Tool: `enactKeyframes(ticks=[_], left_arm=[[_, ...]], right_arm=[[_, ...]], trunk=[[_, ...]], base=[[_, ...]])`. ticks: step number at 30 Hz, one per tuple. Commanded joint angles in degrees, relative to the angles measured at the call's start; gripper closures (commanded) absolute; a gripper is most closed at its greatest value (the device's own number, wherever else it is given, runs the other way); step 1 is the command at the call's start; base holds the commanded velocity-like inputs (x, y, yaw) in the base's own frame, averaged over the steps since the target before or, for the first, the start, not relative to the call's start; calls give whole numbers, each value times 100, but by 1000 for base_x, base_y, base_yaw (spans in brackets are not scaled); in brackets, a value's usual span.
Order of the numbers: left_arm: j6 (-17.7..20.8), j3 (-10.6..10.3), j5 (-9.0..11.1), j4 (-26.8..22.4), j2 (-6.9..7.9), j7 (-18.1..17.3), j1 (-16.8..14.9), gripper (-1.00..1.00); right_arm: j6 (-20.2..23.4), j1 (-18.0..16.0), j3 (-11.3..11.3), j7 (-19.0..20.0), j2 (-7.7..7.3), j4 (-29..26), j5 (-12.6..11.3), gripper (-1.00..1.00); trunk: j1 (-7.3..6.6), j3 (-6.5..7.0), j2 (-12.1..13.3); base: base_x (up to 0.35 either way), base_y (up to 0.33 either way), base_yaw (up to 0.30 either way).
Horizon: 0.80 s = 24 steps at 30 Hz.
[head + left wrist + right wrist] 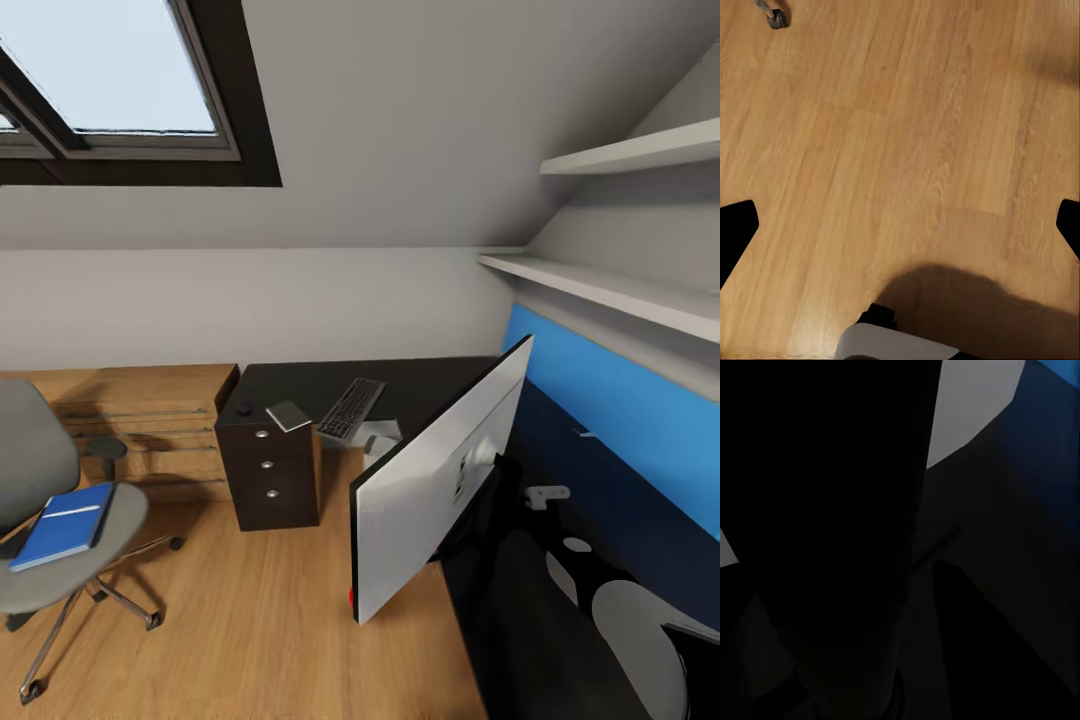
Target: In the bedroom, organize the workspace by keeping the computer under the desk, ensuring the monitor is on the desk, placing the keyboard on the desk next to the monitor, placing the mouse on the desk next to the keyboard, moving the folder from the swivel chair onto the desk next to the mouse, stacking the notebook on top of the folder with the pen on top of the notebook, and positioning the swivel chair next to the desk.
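Nearest to head cam: monitor [440, 480], back side facing camera, light grey-white panel with black edge, small red dot at lower corner, tilted, sitting at the near edge of the desk [420, 385]. Robot body parts dark and grey beside it, low right.

Farther along the black desk top: keyboard [352, 407], slim, dark keys, lying diagonal; notebook [289, 415], grey cover, on the drawer-unit corner; mouse [243, 408], small dark oval, just beside the notebook. Drawers black with round silver knobs. Blue back panel along the right wall.

Left side: swivel chair [30, 470], grey, chrome star base, well apart from the desk. Folder [68, 522], bright blue, flat on the seat, pen [70, 511] lying white across it.

Left gripper [900, 225]: released, black fingertips [735, 225] spread wide over wood floor [907, 112].

Right gripper: wrist view nearly all black, can't tell state.
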Motion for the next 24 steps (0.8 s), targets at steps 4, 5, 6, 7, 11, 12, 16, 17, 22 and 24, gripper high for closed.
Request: enactKeyframes(ticks=[4, 5, 6, 7, 11, 12, 16, 17, 22, 24], left_arm=[[-32, -36, 61, -1, 5, 39, -5, -100], [-32, -36, 61, -1, 5, 39, -5, -100], [-32, -38, 61, 0, 5, 39, -5, -100], [-32, -37, 61, -1, 5, 39, -5, -100], [-32, -36, 61, -1, 5, 39, -5, -100], [-32, -36, 61, -1, 5, 39, -5, -100], [-32, -37, 61, -1, 5, 39, -5, -100], [-32, -36, 61, 0, 5, 39, -4, -100], [-32, -36, 61, -2, 5, 39, -5, -100], [-32, -36, 61, -1, 5, 39, -5, -100]], right_arm=[[-13, -6, -33, 28, -1, 10, 18, 100], [-13, -6, -33, 28, -1, 10, 18, 100], [-13, -6, -33, 28, -1, 11, 18, 100], [-13, -6, -33, 28, -1, 11, 18, 100], [-13, -6, -33, 28, -1, 11, 18, 100], [-13, -6, -33, 28, -1, 11, 18, 100], [-13, -6, -33, 28, -1, 11, 18, 100], [-13, -6, -33, 28, -1, 10, 18, 100], [-13, -6, -33, 25, -1, 10, 18, 100], [-13, -6, -33, 21, -1, 8, 18, 100]], trunk=[[-1, -11, -10], [-1, -11, -10], [-1, -11, -10], [-1, -11, -10], [-1, -11, -10], [-1, -11, -10], [-1, -11, -10], [-1, -11, -10], [-1, -11, -10], [-1, -11, -10]], base=[[-281, -207, 0], [-273, -227, 0], [-271, -232, 0], [-270, -234, 0], [-267, -237, 0], [-261, -236, 0], [-172, -151, 36], [-19, -16, 194], [-7, -6, 249], [-1, -1, 277]])
